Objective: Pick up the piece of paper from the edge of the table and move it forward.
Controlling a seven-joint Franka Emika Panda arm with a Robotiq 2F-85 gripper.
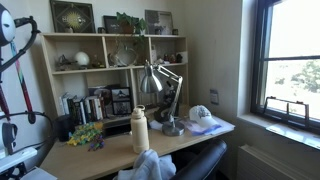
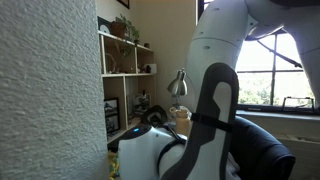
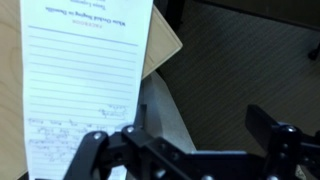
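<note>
In the wrist view a lined sheet of paper [image 3: 80, 70] with printed text at its top lies on the wooden table [image 3: 162, 50], at the table's edge. My gripper [image 3: 205, 128] is open and empty. Its left finger stands by the paper's right edge and its right finger hangs over the dark floor. A white cloth-like sheet [image 3: 165, 112] hangs below the table edge between the fingers. The paper and the gripper jaws do not show in either exterior view. My arm [image 2: 215, 110] fills most of an exterior view.
On the desk [image 1: 110, 150] stand a white bottle [image 1: 139, 130], a silver lamp [image 1: 160, 90], a cap [image 1: 202, 115] and yellow flowers [image 1: 88, 133]. A bookshelf [image 1: 110, 70] backs the desk. A window [image 1: 295, 70] is beside it. Dark carpet [image 3: 250, 60] lies below the edge.
</note>
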